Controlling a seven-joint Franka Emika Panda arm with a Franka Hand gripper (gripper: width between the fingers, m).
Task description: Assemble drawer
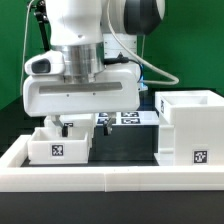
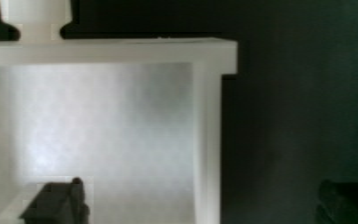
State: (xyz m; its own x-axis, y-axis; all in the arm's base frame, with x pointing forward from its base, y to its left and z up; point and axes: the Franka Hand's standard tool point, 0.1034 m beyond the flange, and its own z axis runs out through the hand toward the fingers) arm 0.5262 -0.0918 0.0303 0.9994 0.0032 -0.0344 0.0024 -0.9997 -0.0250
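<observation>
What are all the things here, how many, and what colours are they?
housing: one, white, tagged, on the exterior view's right.
small trays: two in view, white, knobbed, on the exterior view's left.
marker board: one, white with tags, flat between trays and housing.
border wall: one, white, low, along the front.
table: one, black, under everything.
arm: one, white, above the trays.
pincer: one, black fingers, open, over a tray.
</observation>
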